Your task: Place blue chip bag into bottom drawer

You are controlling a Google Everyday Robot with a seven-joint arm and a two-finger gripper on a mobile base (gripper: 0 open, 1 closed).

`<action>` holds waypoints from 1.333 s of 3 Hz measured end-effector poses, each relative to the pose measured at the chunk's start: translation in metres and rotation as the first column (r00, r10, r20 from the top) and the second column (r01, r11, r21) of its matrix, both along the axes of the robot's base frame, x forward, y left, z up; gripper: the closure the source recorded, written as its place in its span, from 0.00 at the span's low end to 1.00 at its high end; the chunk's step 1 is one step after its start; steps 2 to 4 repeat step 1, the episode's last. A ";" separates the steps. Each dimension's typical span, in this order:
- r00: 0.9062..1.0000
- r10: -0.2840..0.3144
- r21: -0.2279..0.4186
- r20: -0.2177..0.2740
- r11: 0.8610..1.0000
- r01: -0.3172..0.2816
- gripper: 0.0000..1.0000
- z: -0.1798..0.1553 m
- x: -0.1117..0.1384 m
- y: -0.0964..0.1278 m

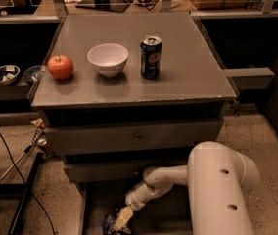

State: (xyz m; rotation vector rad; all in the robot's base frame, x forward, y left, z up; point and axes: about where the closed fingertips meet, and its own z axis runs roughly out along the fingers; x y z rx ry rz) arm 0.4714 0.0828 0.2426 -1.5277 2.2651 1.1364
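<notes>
Dim light; hand (123,220) low in shadow

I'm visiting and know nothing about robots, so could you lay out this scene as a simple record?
cabinet top: apple, white bowl, Pepsi can, left to right
gripper: down low over the pulled-out bottom drawer
blue chip bag: just beneath the gripper, over the drawer floor
upper drawers: shut

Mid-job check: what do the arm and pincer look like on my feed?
The arm is smooth white: a fat rounded shell with two small dark holes, narrowing through rounded joints to a slim wrist. The pincer, low in front of the grey cabinet, is pale cream. No loose cables or lettering show.
</notes>
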 end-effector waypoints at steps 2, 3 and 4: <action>1.000 0.000 0.000 0.000 1.000 0.000 0.00 0.000 0.000 0.000; 1.000 0.000 0.000 0.000 1.000 0.000 0.00 0.000 0.000 0.000; 1.000 0.000 0.000 0.000 1.000 0.000 0.00 0.000 0.000 0.000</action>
